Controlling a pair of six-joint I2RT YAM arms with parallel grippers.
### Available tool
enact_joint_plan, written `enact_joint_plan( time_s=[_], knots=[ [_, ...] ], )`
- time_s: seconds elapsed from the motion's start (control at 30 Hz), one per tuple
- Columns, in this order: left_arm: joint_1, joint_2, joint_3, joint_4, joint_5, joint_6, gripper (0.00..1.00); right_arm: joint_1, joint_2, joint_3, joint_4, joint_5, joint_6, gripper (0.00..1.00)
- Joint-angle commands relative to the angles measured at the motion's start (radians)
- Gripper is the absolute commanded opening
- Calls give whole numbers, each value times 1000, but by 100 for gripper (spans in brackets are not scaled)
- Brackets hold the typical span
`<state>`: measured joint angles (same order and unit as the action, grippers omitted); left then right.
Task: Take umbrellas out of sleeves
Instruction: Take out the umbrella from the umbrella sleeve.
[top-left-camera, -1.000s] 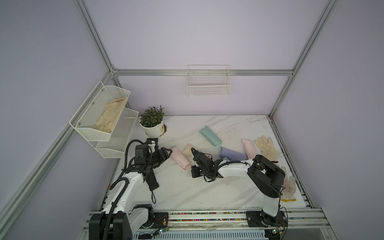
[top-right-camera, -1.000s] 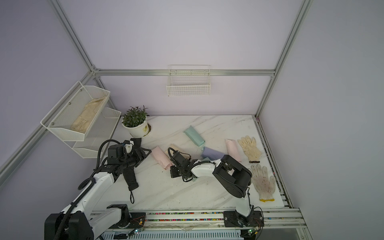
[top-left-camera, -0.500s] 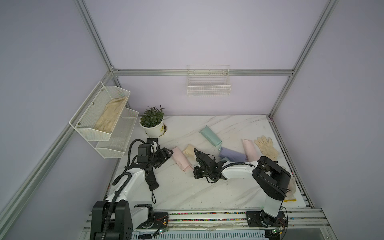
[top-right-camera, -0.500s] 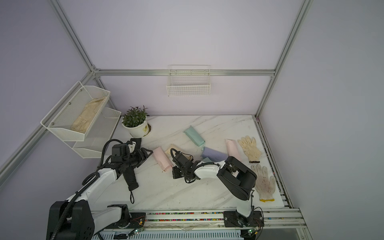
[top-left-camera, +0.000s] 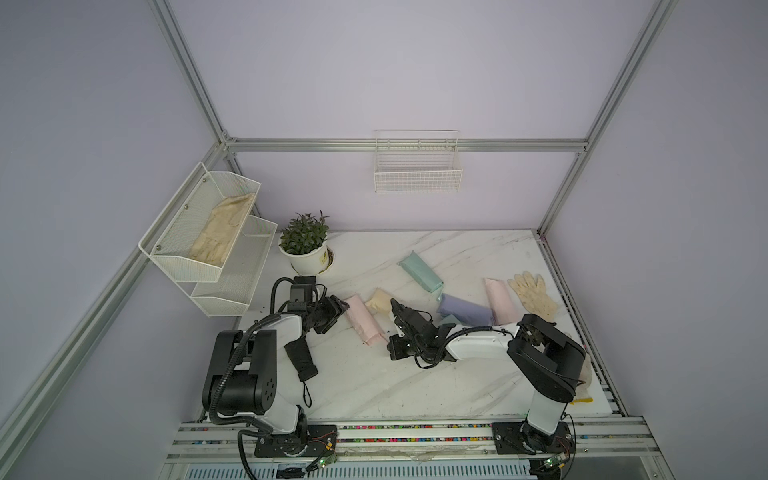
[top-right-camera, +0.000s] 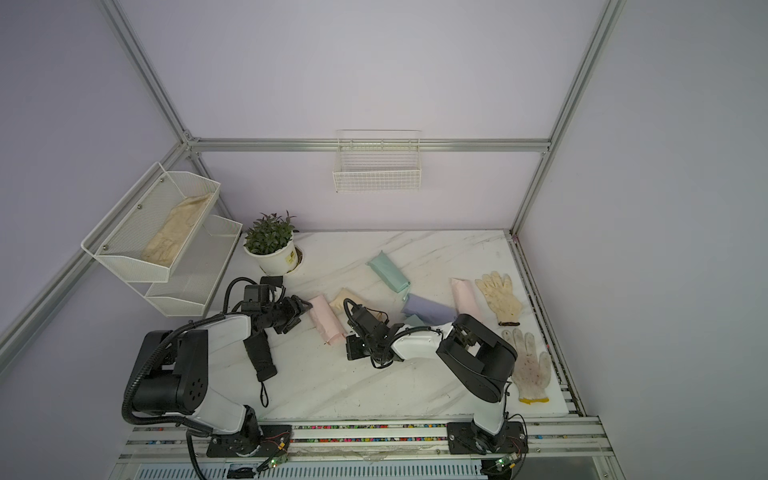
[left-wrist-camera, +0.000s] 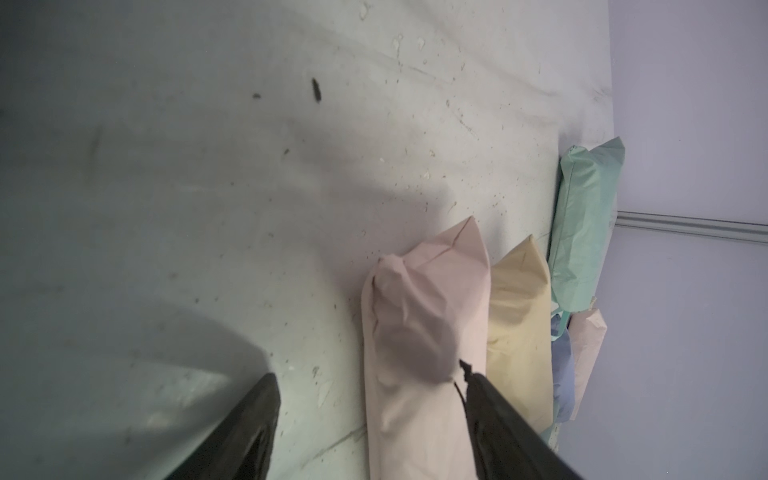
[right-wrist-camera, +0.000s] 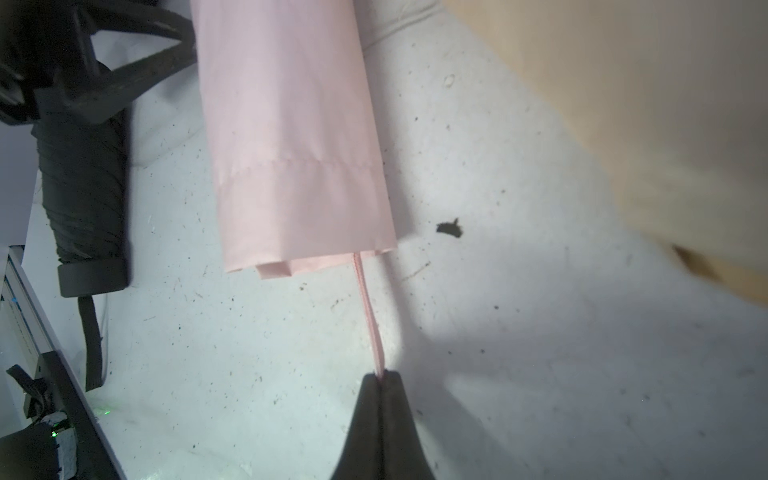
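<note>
A pink sleeve (top-left-camera: 363, 318) (top-right-camera: 326, 318) lies on the marble table with an umbrella still inside. My left gripper (left-wrist-camera: 368, 372) (top-left-camera: 340, 305) is open and straddles the sleeve's closed end (left-wrist-camera: 419, 316). One finger (left-wrist-camera: 490, 411) is against the fabric; the other (left-wrist-camera: 257, 415) stands clear of it. At the sleeve's open end (right-wrist-camera: 307, 232), my right gripper (right-wrist-camera: 381, 374) (top-left-camera: 390, 341) is shut on the thin pink wrist loop (right-wrist-camera: 368, 307) that comes out of it. A black umbrella (top-left-camera: 301, 357) (right-wrist-camera: 83, 187) lies bare beside the left arm.
Yellow (top-left-camera: 379, 301), mint (top-left-camera: 420, 272), lilac (top-left-camera: 463, 311) and another pink sleeve (top-left-camera: 500, 301) lie just behind. Cream gloves (top-left-camera: 532, 291) (top-right-camera: 530, 365) are at the right edge. A potted plant (top-left-camera: 303, 245) and a mesh rack (top-left-camera: 208, 241) stand at the back left.
My left gripper has moved onto the closed end of the pink sleeve and narrowed slightly. The right gripper has drawn back a little to the right, still shut on the loop.
</note>
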<state>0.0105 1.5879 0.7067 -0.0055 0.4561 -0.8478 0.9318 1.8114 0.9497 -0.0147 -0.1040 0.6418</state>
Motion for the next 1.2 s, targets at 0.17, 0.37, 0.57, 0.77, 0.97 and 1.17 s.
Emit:
enact_joint_plan(
  time_s=[0.17, 0.37, 0.57, 0.77, 0.97, 1.17],
  knots=[
    [-1, 119, 91, 233, 41, -133, 68, -1, -41, -17, 7, -6, 9, 0],
    [-3, 144, 85, 285, 53, -168, 53, -2, -33, -10, 9, -12, 11, 0],
    [-1, 154, 93, 300, 64, -177, 30, -1, -26, -1, 4, -21, 10, 0],
    [-1, 146, 104, 291, 62, -160, 2, -2, -30, 3, -4, -17, 9, 0],
    [0, 131, 106, 271, 63, -136, 0, -2, -36, -10, -7, -11, 9, 0],
    [14, 92, 126, 195, 40, -71, 0, -1, -60, -55, 9, -12, 26, 0]
  ],
)
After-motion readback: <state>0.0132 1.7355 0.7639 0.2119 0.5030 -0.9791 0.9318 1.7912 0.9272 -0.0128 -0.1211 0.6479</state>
